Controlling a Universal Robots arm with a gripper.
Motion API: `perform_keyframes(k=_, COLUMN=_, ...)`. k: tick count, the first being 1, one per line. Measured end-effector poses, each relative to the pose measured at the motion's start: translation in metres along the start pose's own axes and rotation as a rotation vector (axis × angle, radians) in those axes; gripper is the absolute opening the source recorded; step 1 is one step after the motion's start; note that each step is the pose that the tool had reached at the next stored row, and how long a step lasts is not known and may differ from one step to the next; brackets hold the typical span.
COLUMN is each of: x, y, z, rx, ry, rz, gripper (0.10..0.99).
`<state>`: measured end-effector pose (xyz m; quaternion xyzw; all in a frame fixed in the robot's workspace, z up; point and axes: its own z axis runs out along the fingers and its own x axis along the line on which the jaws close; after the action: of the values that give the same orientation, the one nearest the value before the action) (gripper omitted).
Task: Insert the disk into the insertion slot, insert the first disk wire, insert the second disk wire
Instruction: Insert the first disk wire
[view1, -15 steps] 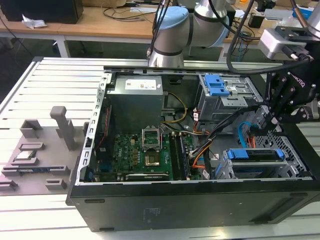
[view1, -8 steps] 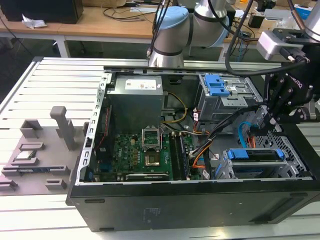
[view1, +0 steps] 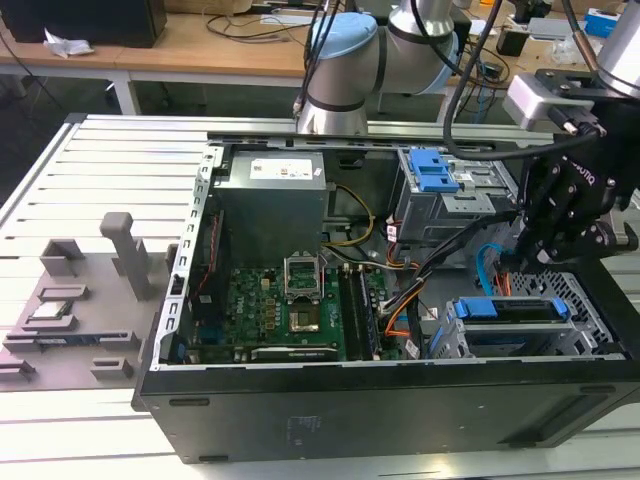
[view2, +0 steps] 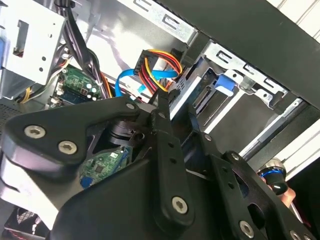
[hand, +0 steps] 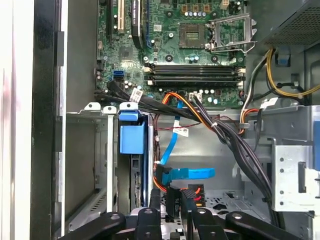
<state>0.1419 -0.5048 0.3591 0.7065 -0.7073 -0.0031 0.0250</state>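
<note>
Disk (view1: 510, 310), a silver slab clipped in a bright blue plastic bracket, lies seated in the slot (view1: 452, 338), the boxy cage of thin perforated sheet metal just below the jaws, so that step looks done. In the first wrist view the disk (hand: 132, 142) stands edge-on inside the slot (hand: 108, 155), its blue tab at the end away from the jaws. The jaws, black jointed links with bright screw heads, hang over the open back of the cage. They are still open around a small black plug (hand: 175, 200) with red and orange wires (hand: 198, 189) running out of it. I judge that they do not grip it yet, though the links partly hide it. Just beyond the jaws a flat blue cable (hand: 192, 173) with an angled blue end bends in a soft loop; whether it is plugged in I cannot tell. Well away from the jaws lies the green circuit board (view1: 290, 310) with its bare square socket, and near them stands a taller grey bay (view1: 435, 190) with a blue latch. The black steel case (view1: 400, 420) lies on its side on a ribbed aluminium worktop (view1: 100, 170), which leaves its inside open from above.
</note>
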Motion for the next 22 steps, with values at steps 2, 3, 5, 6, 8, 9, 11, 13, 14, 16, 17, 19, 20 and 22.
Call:
perform_keyframes(k=2, x=0.0000, y=0.0000, z=0.0013, rx=0.000, ry=0.0079, rz=0.001, gripper=0.302)
perform_keyframes(k=3, x=0.0000, y=0.0000, z=0.0021, rx=0.000, ry=0.0106, rz=0.001, gripper=0.302)
perform_keyframes(k=5, x=-0.0001, y=-0.0001, z=0.0037, rx=0.000, ry=0.0114, rz=0.001, gripper=0.302)
perform_keyframes(k=6, x=-0.0001, y=-0.0001, z=0.0039, rx=0.000, ry=0.0117, rz=0.001, gripper=0.302)
perform_keyframes(k=8, x=-0.0001, y=-0.0001, z=0.0041, rx=0.000, ry=0.0114, rz=0.001, gripper=0.302)
perform_keyframes(k=9, x=-0.0001, y=-0.0001, z=0.0041, rx=0.000, ry=0.0115, rz=0.001, gripper=0.302)
perform_keyframes(k=11, x=-0.0001, y=-0.0001, z=0.0041, rx=0.000, ry=0.0114, rz=0.001, gripper=0.220)
perform_keyframes(k=13, x=-0.0001, y=-0.0001, z=0.0041, rx=0.000, ry=0.0115, rz=0.001, gripper=0.169)
perform_keyframes(k=14, x=-0.0001, y=-0.0001, z=0.0042, rx=0.000, ry=0.0115, rz=0.001, gripper=0.169)
perform_keyframes(k=16, x=0.0002, y=-0.0001, z=0.0043, rx=0.000, ry=0.0112, rz=0.001, gripper=0.169)
perform_keyframes(k=17, x=0.0013, y=-0.0002, z=0.0045, rx=0.000, ry=0.0110, rz=0.001, gripper=0.169)
perform_keyframes(k=19, x=0.0066, y=-0.0003, z=0.0044, rx=0.000, ry=0.0116, rz=0.000, gripper=0.169)
perform_keyframes(k=20, x=0.0091, y=-0.0002, z=0.0045, rx=0.000, ry=0.0118, rz=0.001, gripper=0.169)
perform_keyframes(k=22, x=0.0164, y=-0.0003, z=0.0051, rx=0.000, ry=0.0119, rz=0.001, gripper=0.169)
